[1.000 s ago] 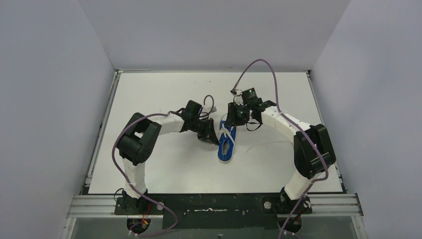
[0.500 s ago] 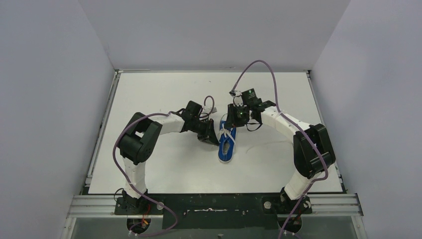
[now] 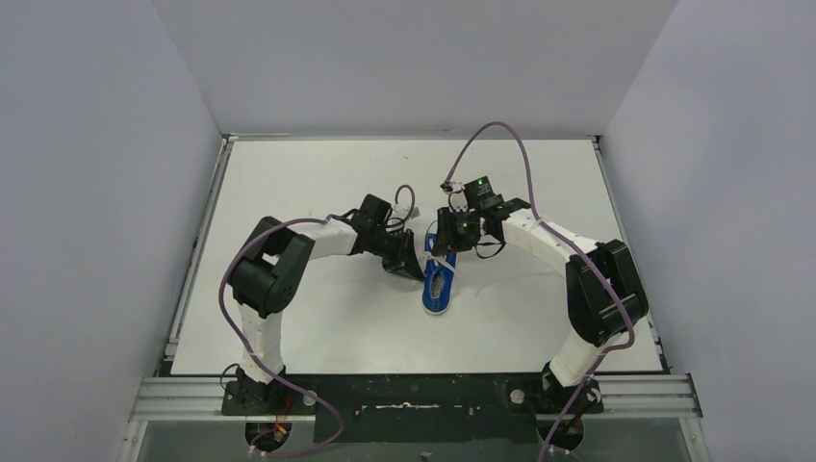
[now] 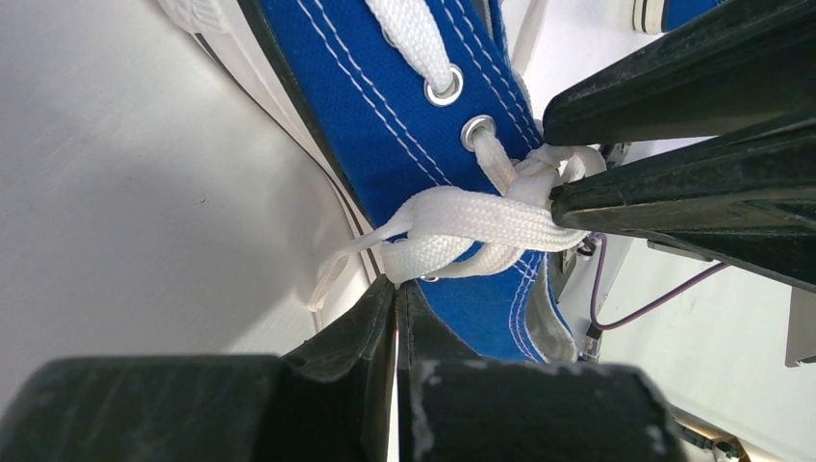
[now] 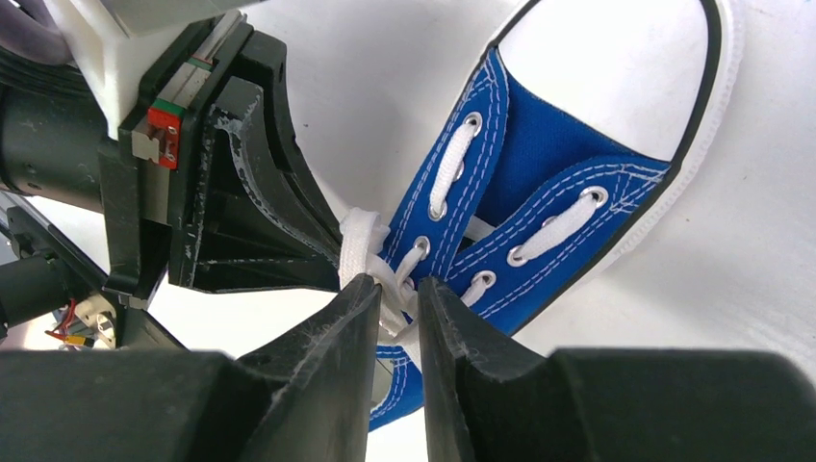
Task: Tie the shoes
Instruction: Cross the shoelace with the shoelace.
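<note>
One blue canvas shoe [image 3: 438,289] lies mid-table, its white toe cap pointing away from the arm bases. Both grippers meet over its white laces [image 4: 481,221]. My left gripper [image 4: 396,287] [image 3: 420,262] is shut, with a loop of lace pinched at its tips beside the shoe [image 4: 385,96]. My right gripper [image 5: 393,287] [image 3: 445,248] comes in from the far side, its jaws part open at the lace knot [image 5: 358,241] above the eyelets of the shoe [image 5: 539,164]. A sliver of a second blue and white shoe [image 4: 674,12] shows at the top edge of the left wrist view.
The white table [image 3: 308,327] is walled in by grey panels on three sides. A purple cable [image 3: 500,130] arcs above the right arm, and another loops by the left wrist [image 3: 404,197]. A metal rail [image 3: 197,260] runs along the table's left edge.
My right gripper has shifted a little down and left onto the laces. The left gripper and the shoe have barely moved.
</note>
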{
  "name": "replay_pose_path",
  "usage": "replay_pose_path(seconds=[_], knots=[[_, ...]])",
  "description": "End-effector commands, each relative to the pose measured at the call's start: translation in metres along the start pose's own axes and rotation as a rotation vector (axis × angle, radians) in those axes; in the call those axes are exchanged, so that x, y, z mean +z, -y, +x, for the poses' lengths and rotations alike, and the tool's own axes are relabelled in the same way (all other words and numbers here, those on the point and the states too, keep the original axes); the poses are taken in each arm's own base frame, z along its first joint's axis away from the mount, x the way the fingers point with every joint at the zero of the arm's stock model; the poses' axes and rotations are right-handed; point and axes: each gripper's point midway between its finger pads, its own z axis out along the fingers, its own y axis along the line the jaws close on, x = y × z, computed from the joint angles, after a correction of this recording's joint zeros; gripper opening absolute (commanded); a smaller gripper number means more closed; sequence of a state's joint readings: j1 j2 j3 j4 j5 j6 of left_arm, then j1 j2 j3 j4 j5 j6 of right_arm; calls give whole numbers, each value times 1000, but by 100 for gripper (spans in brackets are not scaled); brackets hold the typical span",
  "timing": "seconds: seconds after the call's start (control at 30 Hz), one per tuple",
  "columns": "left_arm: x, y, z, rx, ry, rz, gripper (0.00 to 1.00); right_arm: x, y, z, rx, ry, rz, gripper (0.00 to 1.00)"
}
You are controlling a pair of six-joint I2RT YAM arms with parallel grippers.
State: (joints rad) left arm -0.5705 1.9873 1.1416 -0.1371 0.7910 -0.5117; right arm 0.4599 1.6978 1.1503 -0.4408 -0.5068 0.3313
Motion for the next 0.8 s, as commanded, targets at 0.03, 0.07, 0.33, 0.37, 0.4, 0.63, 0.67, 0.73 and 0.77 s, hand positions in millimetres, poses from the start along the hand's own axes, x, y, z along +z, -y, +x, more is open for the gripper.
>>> replay_pose_path(seconds=[0.03,0.07,0.33,0.37,0.4,0.63,0.67,0.73,0.77], knots=[[0,16,-11,66,13,48,0,-13,-15,-4,-53,34,-34,26],[0,15,-11,66,12,48,0,-13,-15,-3,-56,31,-33,27],[-2,17,-11,81,12,49,0,-22,-14,-12,-94,54,5,30],[-4,17,-11,93,9,43,0,-25,-14,-15,-88,63,5,31],[-8,14,-11,124,13,19,5,-27,-13,-17,-80,74,8,33],[-48,20,-31,322,89,11,43,-42,-2,-22,-64,125,-33,45],[-53,25,-37,353,108,31,48,-41,0,-17,-65,121,-49,46],[-58,34,-47,416,128,60,55,-42,-4,-11,-69,123,-119,47],[-57,39,-50,445,127,84,63,-42,-6,-7,-75,123,-145,47]])
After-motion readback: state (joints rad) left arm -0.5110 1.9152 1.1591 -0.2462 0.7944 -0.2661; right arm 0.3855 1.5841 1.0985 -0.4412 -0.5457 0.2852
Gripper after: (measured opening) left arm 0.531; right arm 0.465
